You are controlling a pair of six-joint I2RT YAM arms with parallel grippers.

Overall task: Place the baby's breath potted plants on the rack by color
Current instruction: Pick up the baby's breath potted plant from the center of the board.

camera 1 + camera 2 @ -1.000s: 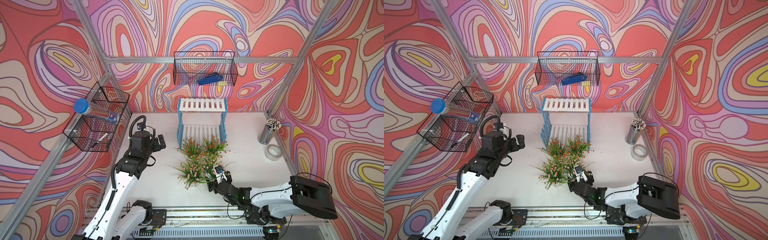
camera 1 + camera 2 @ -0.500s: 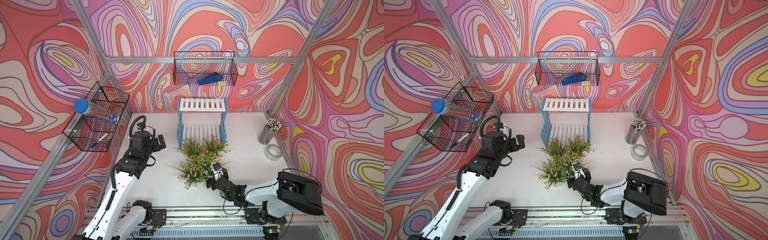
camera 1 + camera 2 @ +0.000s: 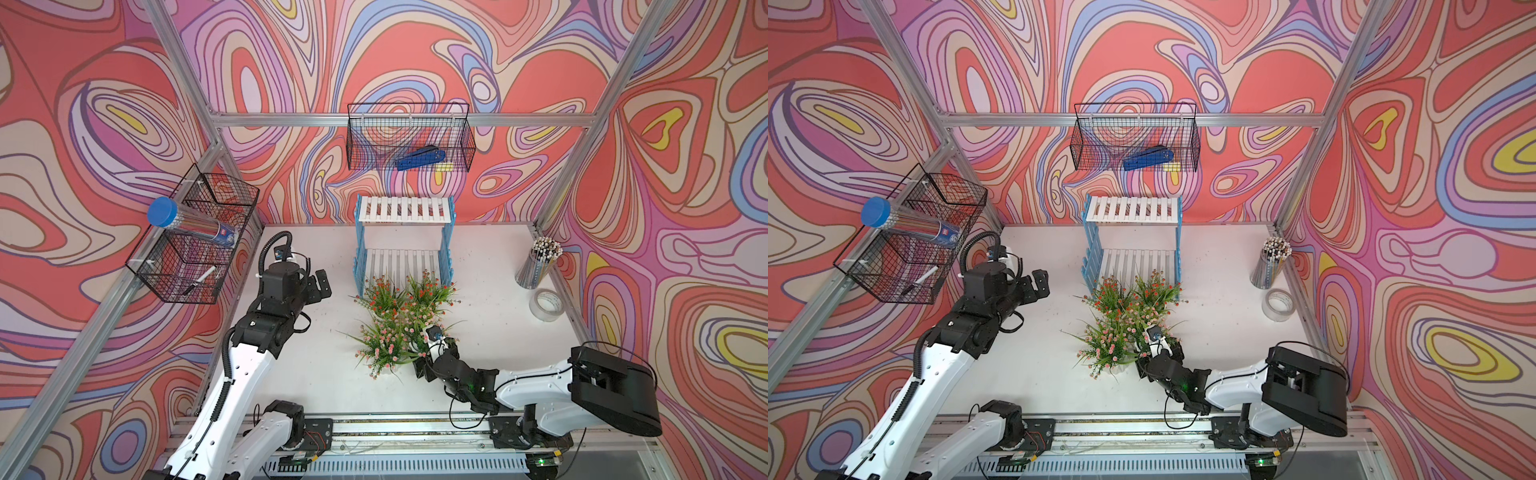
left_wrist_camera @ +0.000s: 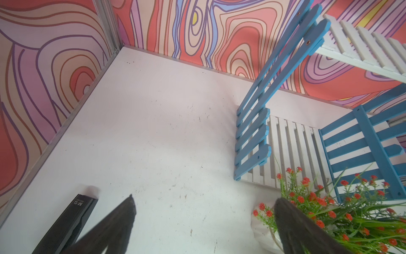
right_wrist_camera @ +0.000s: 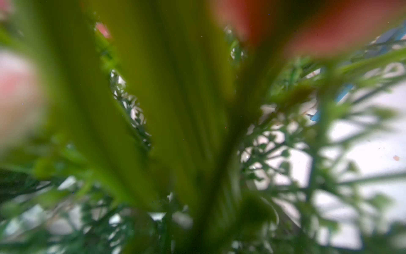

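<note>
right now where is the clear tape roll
In both top views the clear tape roll lies flat on the white table by its right edge, just nearer the robot than the cup of pencils.

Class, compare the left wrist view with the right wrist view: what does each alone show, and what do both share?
Left wrist only: the white shelves of the rack, the wall corner, the left gripper with jaws open. Right wrist only: a blurred pale pink flower, very close. Both: green plant foliage, white table, blue rack slats.
</note>
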